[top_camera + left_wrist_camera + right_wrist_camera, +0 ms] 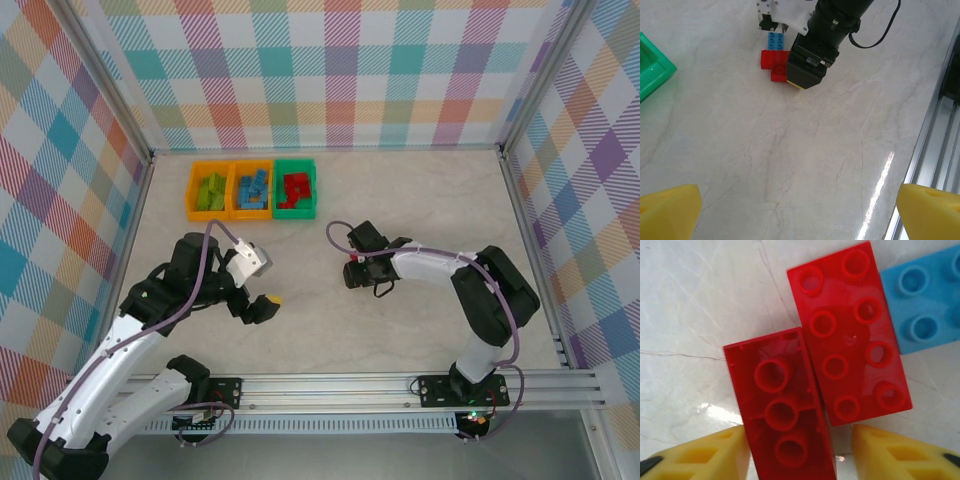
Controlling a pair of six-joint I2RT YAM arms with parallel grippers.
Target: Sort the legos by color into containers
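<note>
Two glossy red bricks [855, 335], one hollow-side-up inside parted right hand [797, 454]; left hand [800, 212] agape.

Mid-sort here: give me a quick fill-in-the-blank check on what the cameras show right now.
1. The sorted red legos lie in the rightmost bin, whose colour is ___.
2. The right gripper straddles an upturned brick whose colour is ___.
3. The left gripper hangs over the table with its jaws wide ___.
4. Beside the studs-up red brick lies a neighbouring brick coloured light ___.

Missing words: green; red; open; blue.
</note>
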